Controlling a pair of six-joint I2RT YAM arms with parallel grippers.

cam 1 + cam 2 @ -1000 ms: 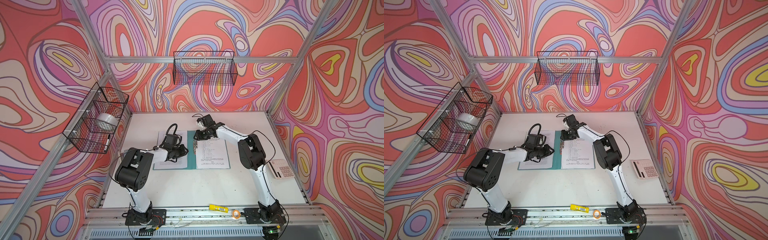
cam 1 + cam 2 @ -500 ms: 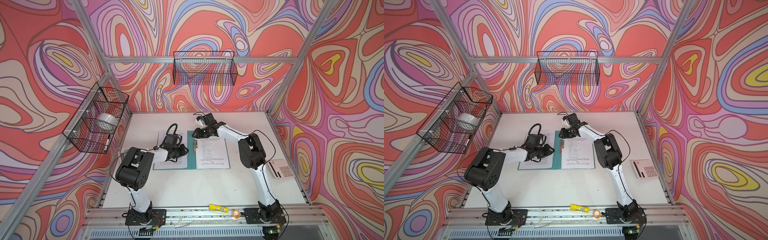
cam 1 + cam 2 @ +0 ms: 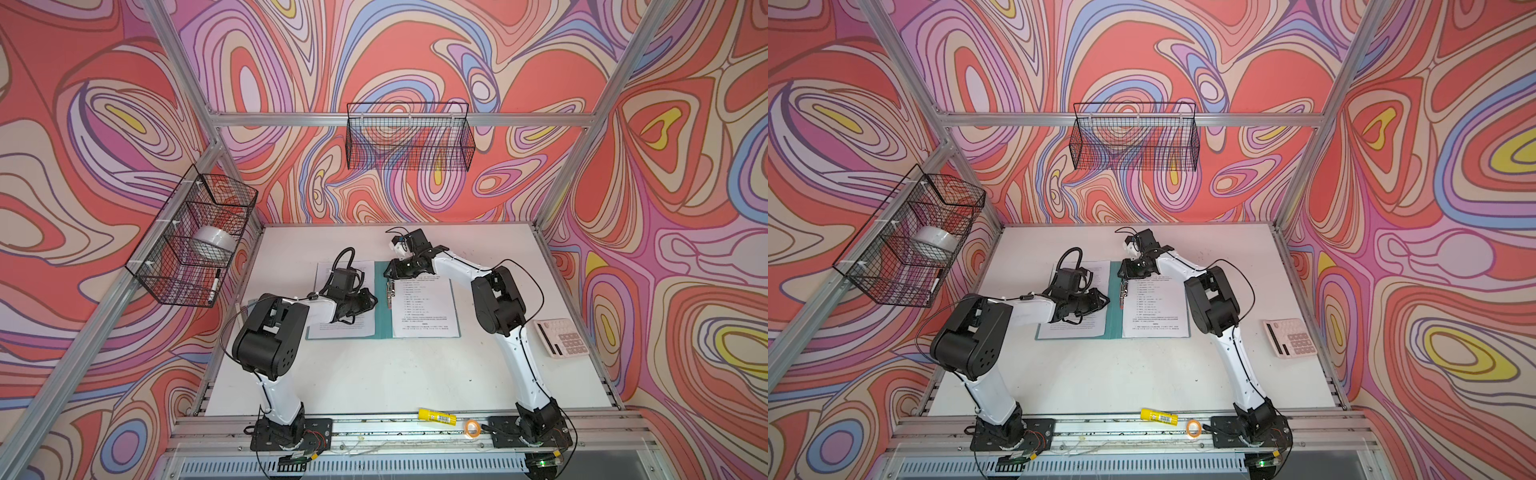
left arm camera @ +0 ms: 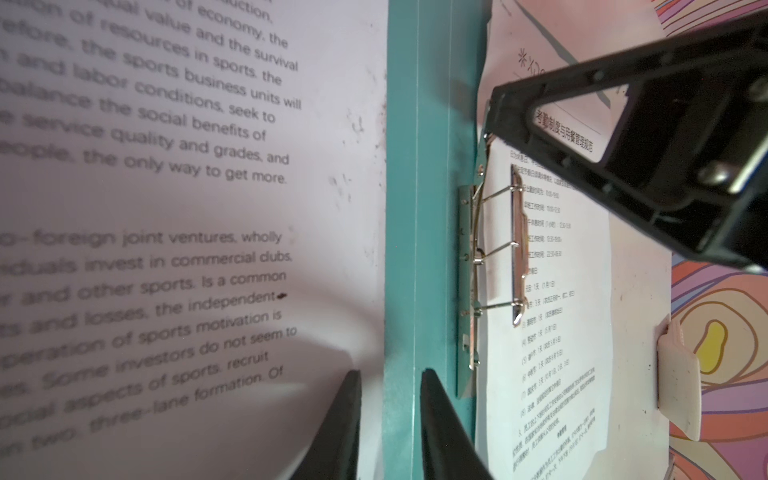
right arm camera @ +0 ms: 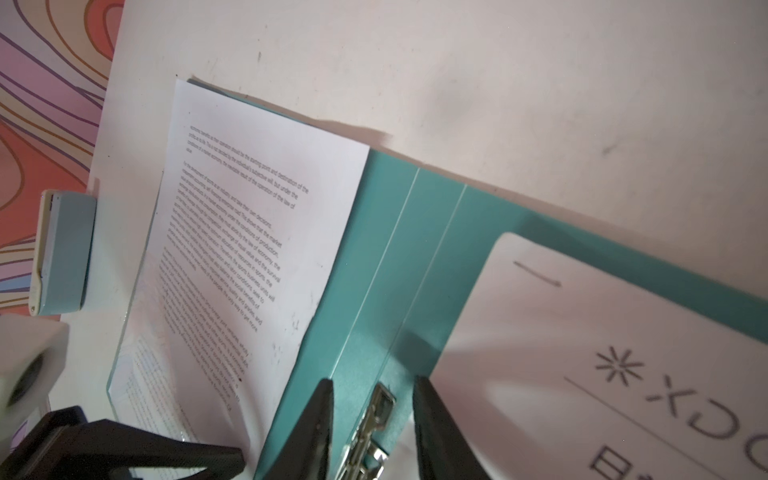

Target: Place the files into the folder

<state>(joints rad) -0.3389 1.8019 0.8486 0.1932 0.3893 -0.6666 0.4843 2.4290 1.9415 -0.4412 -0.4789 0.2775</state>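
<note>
The teal folder lies open and flat on the table. One white printed file covers its left half under my left arm. Another file lies on its right half. The metal clip runs beside the spine. My left gripper is open narrowly, its tips down at the left sheet's inner edge and the spine, holding nothing. My right gripper is open, its fingers straddling the clip's far end without touching it.
A pink-white calculator lies at the table's right edge. A yellow glue stick and an orange tape ring rest on the front rail. Wire baskets hang on the back wall and the left wall.
My right gripper has shifted slightly left, onto the far end of the clip. The left arm has hardly moved. Folder and sheets lie as before.
</note>
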